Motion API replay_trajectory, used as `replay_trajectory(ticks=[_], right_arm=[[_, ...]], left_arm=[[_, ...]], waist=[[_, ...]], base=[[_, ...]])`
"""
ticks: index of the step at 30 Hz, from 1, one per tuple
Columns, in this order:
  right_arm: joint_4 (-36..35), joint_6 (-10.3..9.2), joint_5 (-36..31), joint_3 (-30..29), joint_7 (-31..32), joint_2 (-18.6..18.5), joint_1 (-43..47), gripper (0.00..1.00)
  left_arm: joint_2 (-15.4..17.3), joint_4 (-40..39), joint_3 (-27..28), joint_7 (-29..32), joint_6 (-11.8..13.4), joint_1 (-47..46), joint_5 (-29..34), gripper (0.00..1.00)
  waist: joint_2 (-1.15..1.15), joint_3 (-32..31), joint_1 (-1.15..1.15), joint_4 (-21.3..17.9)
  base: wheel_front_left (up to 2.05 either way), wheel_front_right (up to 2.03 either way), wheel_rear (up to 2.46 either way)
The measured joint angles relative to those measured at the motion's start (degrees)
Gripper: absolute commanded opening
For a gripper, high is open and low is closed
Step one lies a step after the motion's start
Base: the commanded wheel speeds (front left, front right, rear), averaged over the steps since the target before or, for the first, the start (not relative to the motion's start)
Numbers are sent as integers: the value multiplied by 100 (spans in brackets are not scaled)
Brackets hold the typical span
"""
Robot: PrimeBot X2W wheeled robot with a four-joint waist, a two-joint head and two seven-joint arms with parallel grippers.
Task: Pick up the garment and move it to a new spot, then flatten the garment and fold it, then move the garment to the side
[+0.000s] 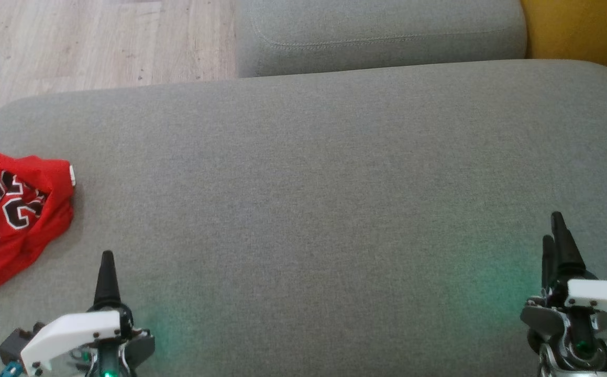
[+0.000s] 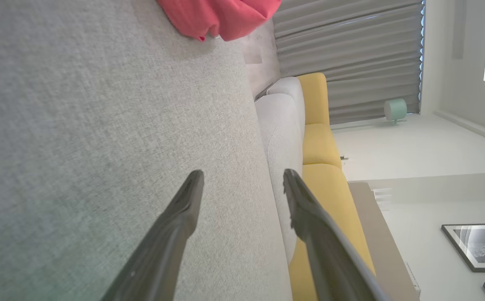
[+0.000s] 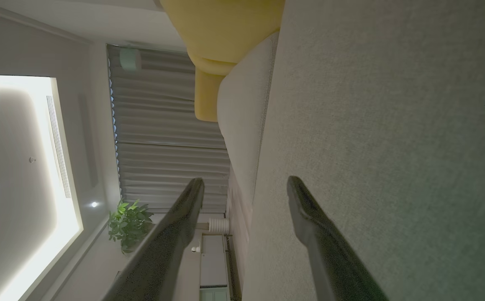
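The garment [image 1: 12,214] is a red jersey with black and white lettering, lying crumpled at the left edge of the grey cushion [image 1: 308,183]. Its red cloth [image 2: 221,16] also hangs into the top of the left wrist view. My left gripper [image 1: 107,277] hovers low at the lower left, just right of the garment and apart from it, open and empty; in its wrist view the left gripper [image 2: 243,177] shows spread fingers over bare fabric. At the lower right my right gripper [image 1: 553,230] is far from the garment, and the right gripper [image 3: 245,184] stands open and holds nothing.
A second grey cushion [image 1: 382,34] lies beyond the first. Wooden floor [image 1: 99,42] shows at the upper left, a yellow seat [image 1: 591,31] at the upper right. The wrist views show a curtain [image 2: 351,54], framed pictures [image 2: 476,246] and a potted plant [image 3: 129,223].
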Motion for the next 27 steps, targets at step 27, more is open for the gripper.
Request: replay_trajectory(ticks=[27], right_arm=[[355, 0, -2178, 458, -420, -166, -586, 100]], left_arm=[[111, 346, -311, -433, 0, -404, 2179, 100]], waist=[[0, 79, 0, -40]], base=[[0, 0, 0]])
